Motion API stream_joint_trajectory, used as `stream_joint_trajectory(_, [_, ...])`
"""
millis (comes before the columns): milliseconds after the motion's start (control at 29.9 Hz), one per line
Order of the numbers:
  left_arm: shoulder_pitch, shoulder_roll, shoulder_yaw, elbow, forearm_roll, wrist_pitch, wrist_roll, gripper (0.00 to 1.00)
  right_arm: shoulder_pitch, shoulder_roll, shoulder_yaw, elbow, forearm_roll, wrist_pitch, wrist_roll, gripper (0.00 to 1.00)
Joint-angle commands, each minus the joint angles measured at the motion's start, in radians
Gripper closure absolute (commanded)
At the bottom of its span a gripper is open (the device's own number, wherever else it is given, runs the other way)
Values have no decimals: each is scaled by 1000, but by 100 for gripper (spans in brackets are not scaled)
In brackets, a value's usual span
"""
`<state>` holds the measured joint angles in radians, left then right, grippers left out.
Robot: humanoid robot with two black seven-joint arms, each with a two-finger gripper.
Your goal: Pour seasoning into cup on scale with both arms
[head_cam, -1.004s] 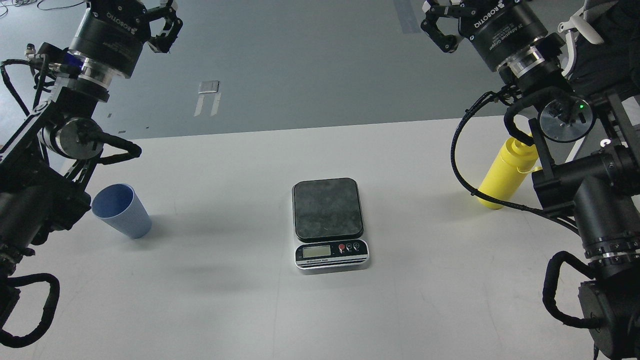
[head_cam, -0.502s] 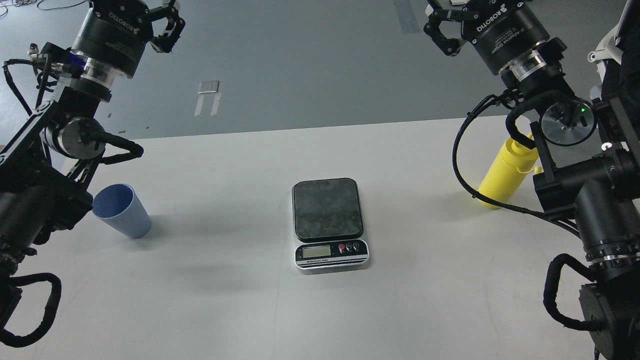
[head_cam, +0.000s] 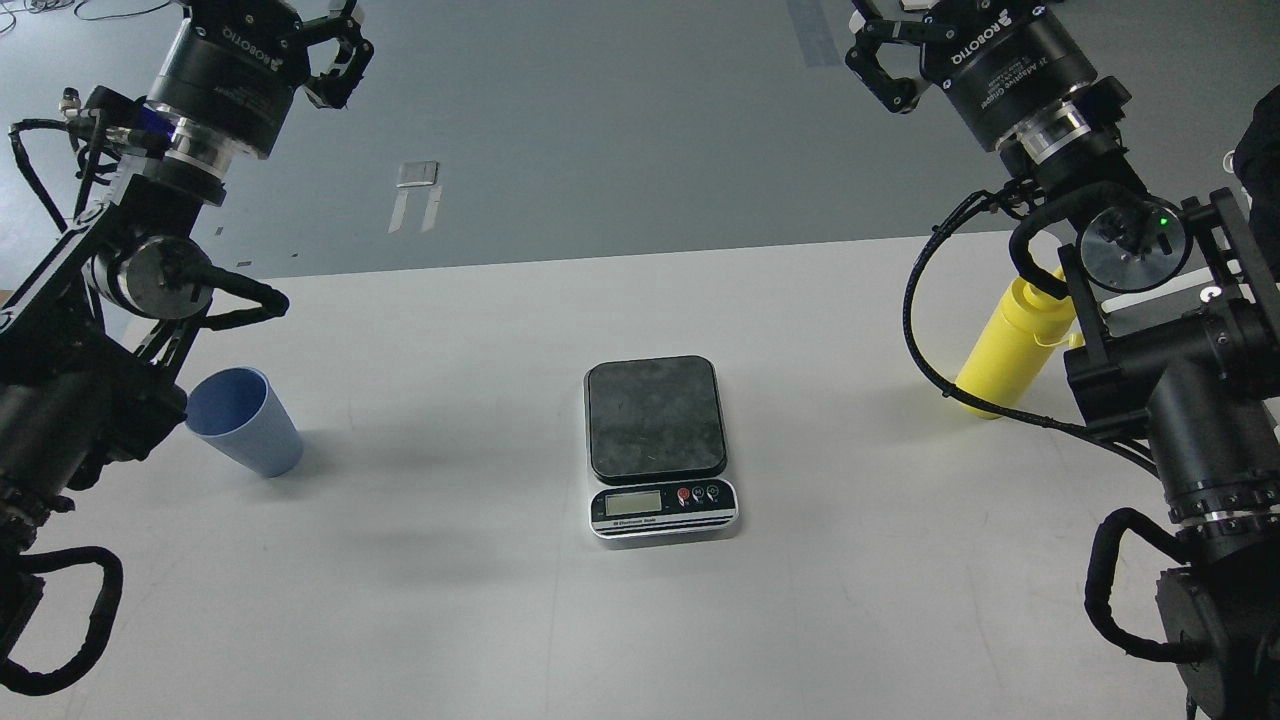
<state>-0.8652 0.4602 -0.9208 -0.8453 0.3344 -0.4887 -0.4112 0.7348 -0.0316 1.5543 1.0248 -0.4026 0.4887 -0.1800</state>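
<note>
The light-blue cup [head_cam: 243, 420] stands on the white table [head_cam: 450, 600] at the left, just beside my left arm's lower links. The scale [head_cam: 655, 415] sits mid-table with its black platform bare and its display facing me. The yellow seasoning bottle [head_cam: 1008, 350] stands at the right; my right arm's cable and joint hide its top. My left gripper [head_cam: 300, 20] is raised at the top left, open and empty, far above the cup. My right gripper [head_cam: 900, 25] is raised at the top right, open and empty, above and behind the bottle. Each gripper's far finger is cut off by the frame's top edge.
The table's far edge [head_cam: 600, 258] runs across the view, with grey floor beyond it. A small grey piece with white tape marks [head_cam: 417, 175] lies on the floor. Black cable loops [head_cam: 930, 330] hang from my right arm next to the bottle.
My right gripper has edged slightly downward. A white object at the top right edge has left the view. Cup, scale and bottle have not moved.
</note>
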Motion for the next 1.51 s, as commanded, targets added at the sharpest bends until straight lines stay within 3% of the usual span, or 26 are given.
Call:
stream_joint_trajectory(0, [0,-2,2,0,0,0,-1,1,0,2,1,0,1,0,0,0])
stream_joint_trajectory(1472, [-1,-3,2,-3,0,0,-2,1,-6,15,0,0,-1,0,-1,0])
